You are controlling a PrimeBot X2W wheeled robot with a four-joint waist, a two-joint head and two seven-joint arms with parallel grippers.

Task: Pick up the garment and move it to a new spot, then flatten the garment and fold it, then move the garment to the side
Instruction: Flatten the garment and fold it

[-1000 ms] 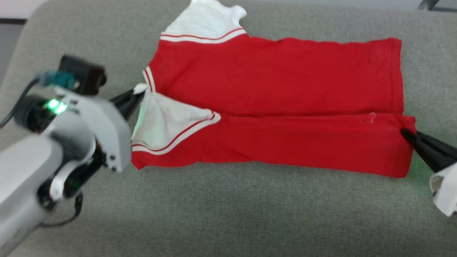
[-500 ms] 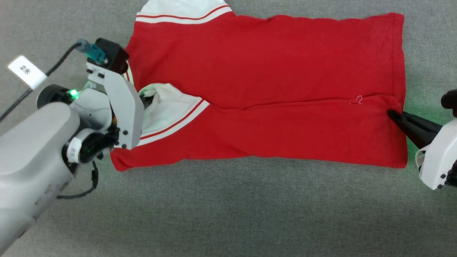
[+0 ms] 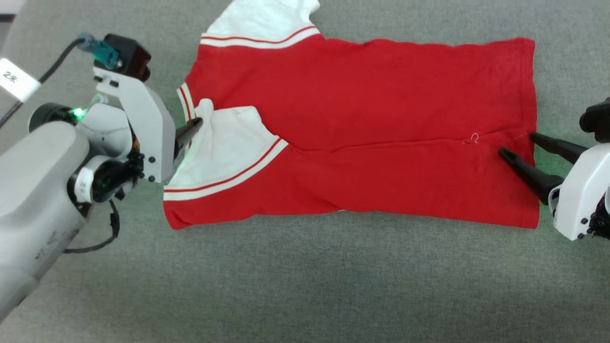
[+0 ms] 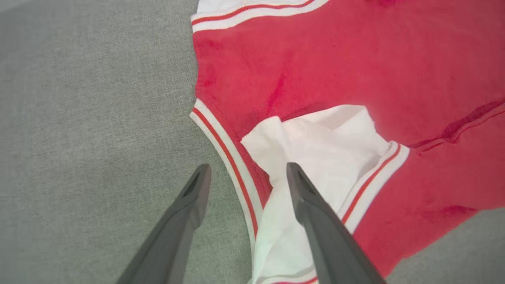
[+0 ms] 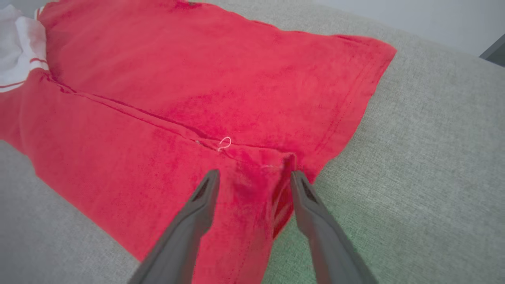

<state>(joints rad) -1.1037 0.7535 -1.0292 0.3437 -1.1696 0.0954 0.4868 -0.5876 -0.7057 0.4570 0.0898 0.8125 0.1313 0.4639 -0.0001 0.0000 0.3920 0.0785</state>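
Cushion (image 3: pixel 305 286): grey fabric, bearing everything.
Garment (image 3: pixel 381 119): lies flat along it, collar end to the left, hem to the right; the near long edge is folded over onto the body.
Left gripper (image 4: pixel 247 167): a moment ago pinched on the sleeve, now let go, its 2 fingers spread astride the striped trim.
Right gripper (image 3: pixel 518 144): also just released, fingers parted over the hem corner of the folded strip.
Sleeve (image 3: pixel 228 138): white, lying on top of the red, slightly rumpled.
Thread (image 3: pixel 474 138): small pale loop on the fold's edge.
Meaning: 1 lengthwise fold looks laid and stays put; the far side and far sleeve seem not yet folded.
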